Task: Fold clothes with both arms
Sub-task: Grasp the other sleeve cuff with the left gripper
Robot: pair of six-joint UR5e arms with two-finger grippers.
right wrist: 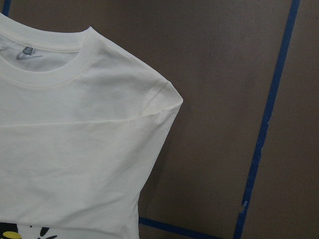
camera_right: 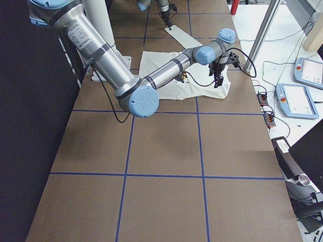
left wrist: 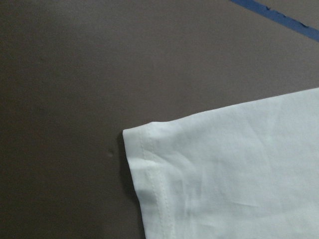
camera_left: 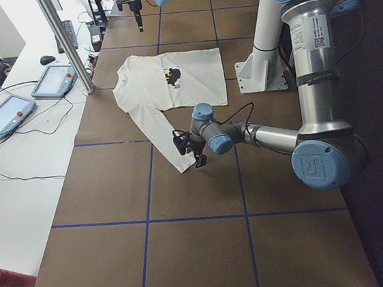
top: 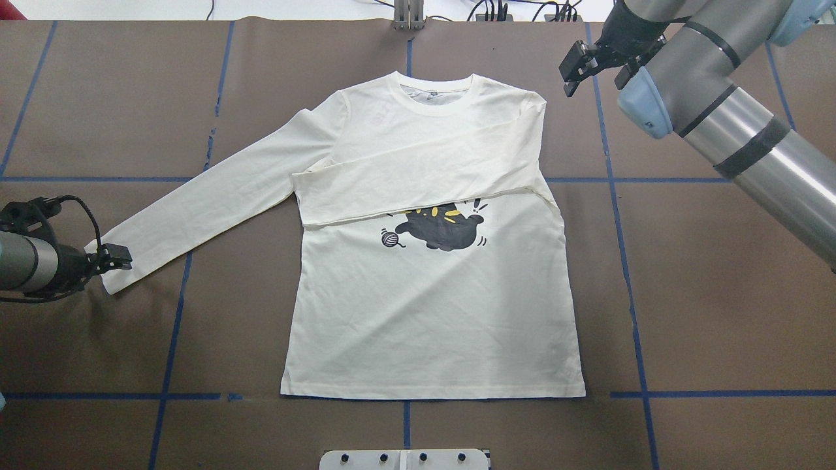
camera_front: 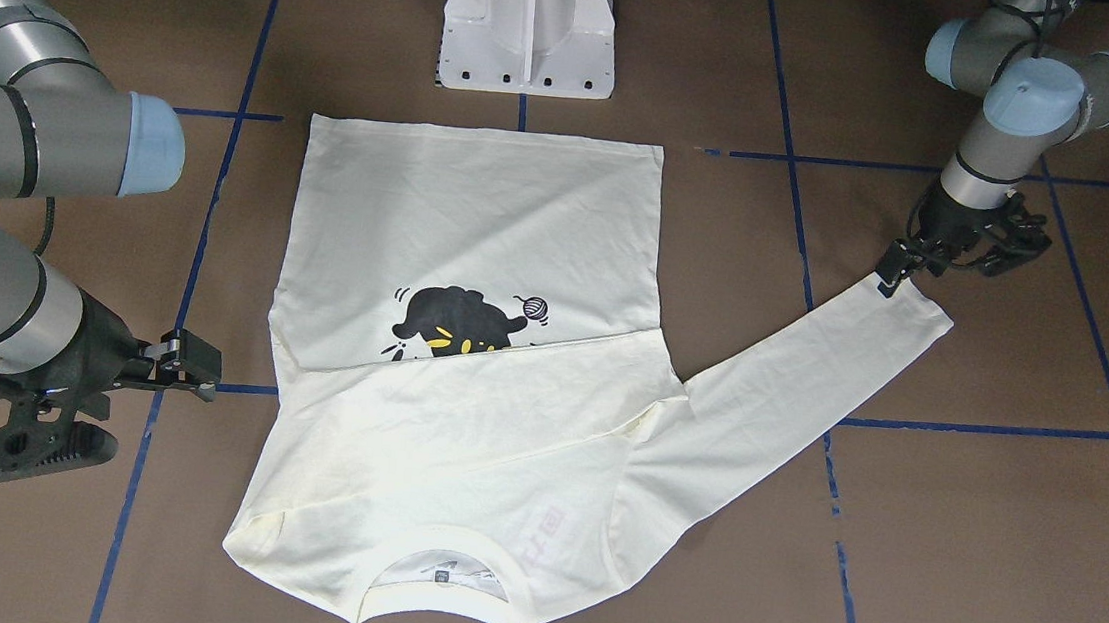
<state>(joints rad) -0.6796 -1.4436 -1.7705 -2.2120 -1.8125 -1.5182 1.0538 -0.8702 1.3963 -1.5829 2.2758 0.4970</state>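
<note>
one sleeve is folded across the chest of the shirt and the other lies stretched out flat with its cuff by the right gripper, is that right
Not quite. One sleeve is folded across the chest of the shirt and the other sleeve lies stretched out flat, but its cuff is by the left gripper, not the right. The overhead view shows it; there the right gripper is beside the shirt's opposite shoulder.

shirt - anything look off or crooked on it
Nothing torn or spilled. The shirt is only half done: one sleeve lies folded across the chest on a slant, hiding the top of the cat print, while the other sleeve is stretched out to the side.
</note>
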